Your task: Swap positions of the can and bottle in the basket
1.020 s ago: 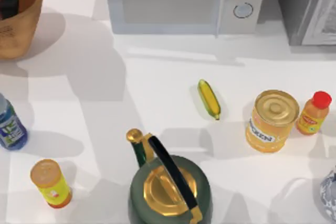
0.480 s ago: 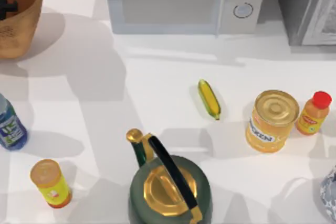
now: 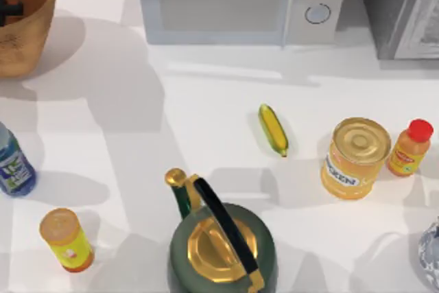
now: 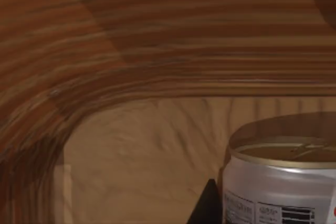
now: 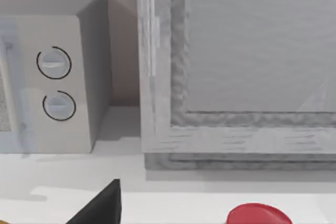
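The can (image 4: pixel 281 182) stood upright on the floor of the basket (image 3: pixel 31 32), at the table's (image 3: pixel 206 121) far left corner. You had the left gripper (image 3: pixel 8 9) down inside the basket; I cannot tell if it was clenched. The bottle (image 3: pixel 12 166) stood outside, at the white table's left edge. A microwave (image 3: pixel 240 1) sat along the far side.

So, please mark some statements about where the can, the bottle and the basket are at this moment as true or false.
1. The can stands upright inside the basket. True.
2. The bottle is inside the basket. False: it stands on the table, near the left edge.
3. The kettle lies on its side. False: it stands upright.
4. The corn cob lies between the kettle and the microwave. True.
5. The orange bottle stands beside the big yellow can. True.
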Controlling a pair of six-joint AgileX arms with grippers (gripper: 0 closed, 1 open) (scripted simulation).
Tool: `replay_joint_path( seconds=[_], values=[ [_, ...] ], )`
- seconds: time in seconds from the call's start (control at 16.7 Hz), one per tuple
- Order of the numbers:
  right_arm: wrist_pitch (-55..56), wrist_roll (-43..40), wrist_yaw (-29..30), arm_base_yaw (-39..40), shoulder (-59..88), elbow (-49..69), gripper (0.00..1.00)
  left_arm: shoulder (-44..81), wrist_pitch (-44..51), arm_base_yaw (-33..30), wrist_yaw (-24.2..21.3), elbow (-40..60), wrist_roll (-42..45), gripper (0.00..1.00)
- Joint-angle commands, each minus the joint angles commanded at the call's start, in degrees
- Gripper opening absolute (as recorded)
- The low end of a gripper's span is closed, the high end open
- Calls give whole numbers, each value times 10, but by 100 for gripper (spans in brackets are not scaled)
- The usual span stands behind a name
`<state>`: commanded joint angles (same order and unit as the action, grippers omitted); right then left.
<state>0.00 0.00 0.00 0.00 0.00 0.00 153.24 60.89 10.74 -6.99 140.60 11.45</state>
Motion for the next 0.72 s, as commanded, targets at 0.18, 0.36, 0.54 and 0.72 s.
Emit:
replay_joint_path(
  seconds=[0.18, 0.36, 0.54, 0.72],
  values=[
    [0, 0, 0, 0, 0, 0, 100, 0, 0, 0, 0, 0, 0, 0],
    [0, 0, 0, 0, 0, 0, 100, -16, 1, 2, 2, 7, 2, 0],
    [0, 0, 0, 0, 0, 0, 100, -44, -13, 1, 5, -24, -2, 0],
    [0, 0, 0, 0, 0, 0, 100, -124, -47, -5, 9, -106, -11, 0]
  ],
)
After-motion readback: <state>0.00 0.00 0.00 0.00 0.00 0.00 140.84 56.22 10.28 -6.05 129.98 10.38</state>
